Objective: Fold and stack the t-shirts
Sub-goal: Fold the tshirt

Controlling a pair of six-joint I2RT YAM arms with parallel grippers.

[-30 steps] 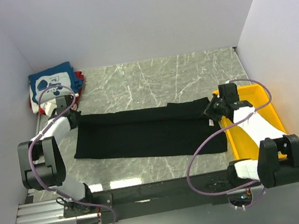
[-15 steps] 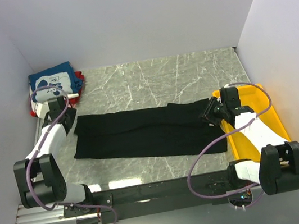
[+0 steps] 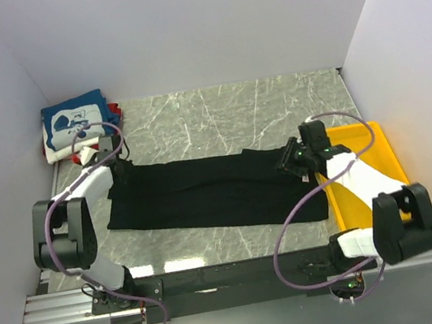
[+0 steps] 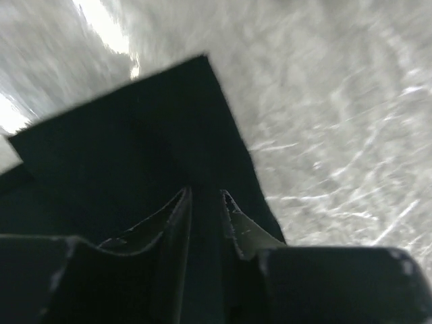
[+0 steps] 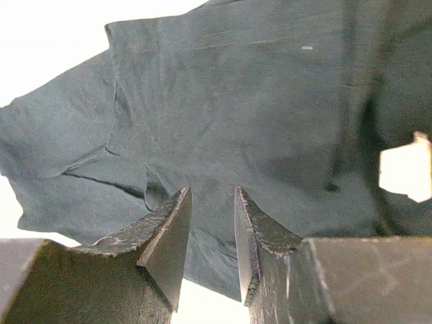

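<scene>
Black t-shirt [image 3: 212,191]: lies flat on the marble tabletop [image 3: 216,112], folded into a long band that runs left to right between the two arms.
Band's right end: reaches the edge of the yellow tray [image 3: 388,155]; the overhead view does not show whether the two touch.
Left gripper [image 3: 119,170]: low over the back left corner of the black t-shirt.
Left jaws: in the wrist view the tips stand only a narrow slit apart, with dark cloth behind them. The picture is blurred, so I cannot tell whether a fold is caught between them.
Right gripper [image 3: 292,158]: over the right end of the black t-shirt near its back edge, just beside the tray.
Right jaws: released. There is a clear gap between the fingers [image 5: 169,229], with wrinkled dark cloth beneath it and nothing pinched.
Folded stack: in the back left corner of the tabletop, close to both walls.
Stack order: blue t-shirt [image 3: 74,121] with a white print on top, white t-shirt [image 3: 50,152] showing at its left edge, red t-shirt [image 3: 115,110] peeking out on the right.
Stack and black t-shirt: apart, with the left gripper between them.
Yellow tray: at the right edge of the tabletop, with the right arm crossing above it.
</scene>
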